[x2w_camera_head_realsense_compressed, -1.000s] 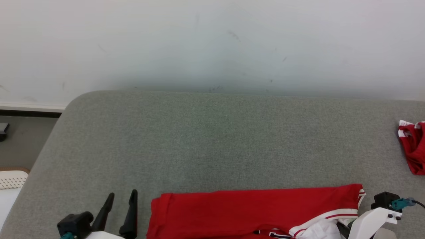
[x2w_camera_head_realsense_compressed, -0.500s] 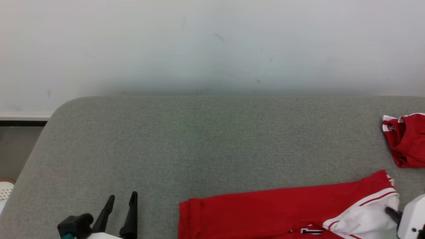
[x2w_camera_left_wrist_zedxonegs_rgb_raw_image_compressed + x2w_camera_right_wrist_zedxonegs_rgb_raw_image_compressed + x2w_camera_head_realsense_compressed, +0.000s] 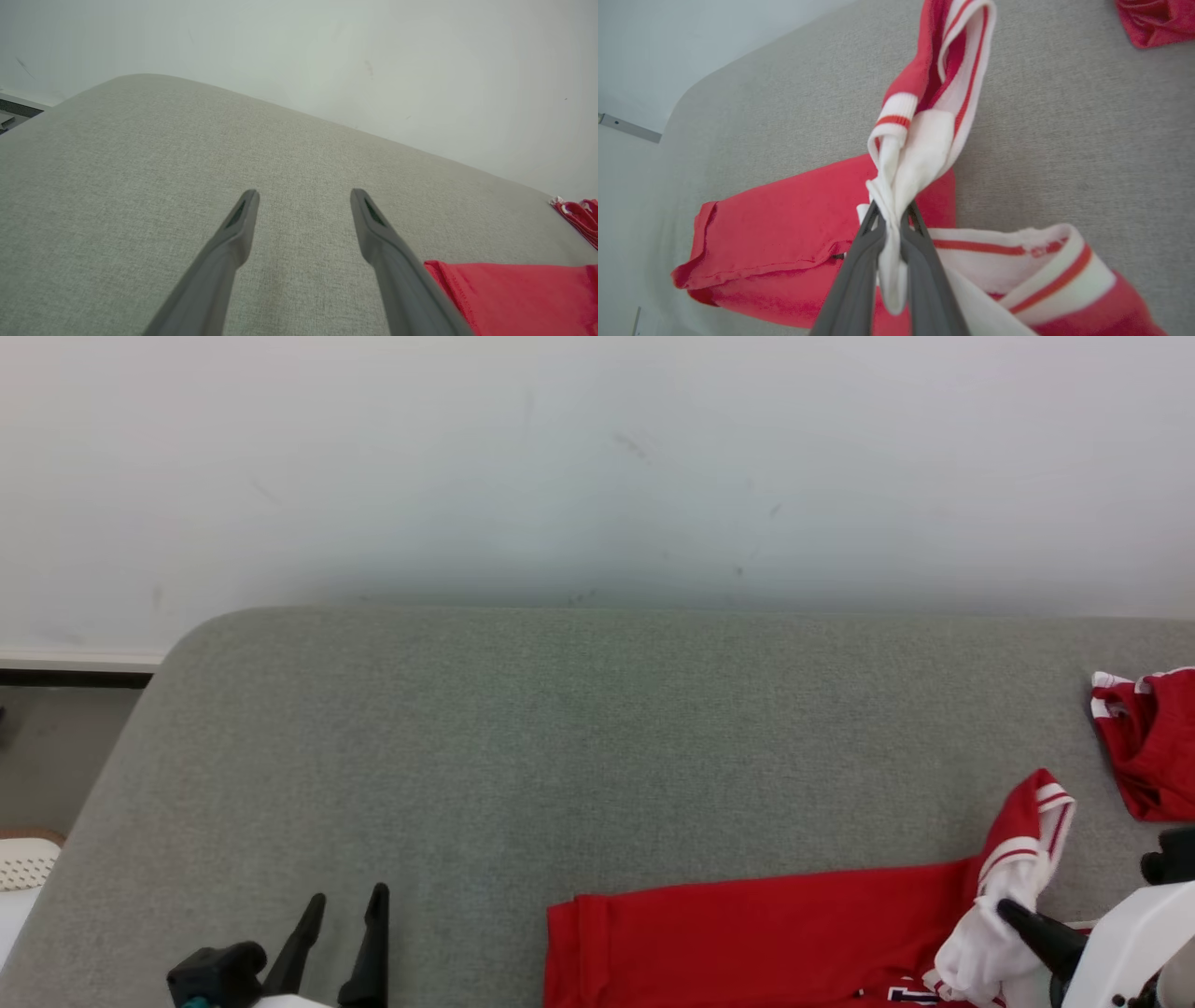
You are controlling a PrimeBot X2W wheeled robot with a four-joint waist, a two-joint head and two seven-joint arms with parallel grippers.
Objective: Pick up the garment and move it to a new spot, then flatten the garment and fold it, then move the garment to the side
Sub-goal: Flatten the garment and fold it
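The garment [image 3: 766,933] is red with white, red-striped trim and lies on the grey padded surface [image 3: 560,728] at the lower right of the head view. My right gripper [image 3: 1013,915] is shut on its white trimmed end, which stands bunched and lifted above the rest. Seen from the right wrist, the fingertips of that gripper [image 3: 892,214] pinch a twisted white fold, and the red body of the garment [image 3: 784,224] trails behind. My left gripper [image 3: 345,901] hovers open and empty left of the garment's edge. From the left wrist, the left gripper [image 3: 303,193] is over bare fabric, the garment [image 3: 514,294] at its right.
A second red cloth with white trim [image 3: 1148,747] lies crumpled at the surface's right edge, near the held end. A white wall runs behind the surface. Its rounded left corner drops to the floor, where a white perforated object [image 3: 23,863] sits.
The right gripper has pulled the garment to the right and raised its trimmed end into a bunch. The head camera shifted slightly. The left gripper stayed put, open.
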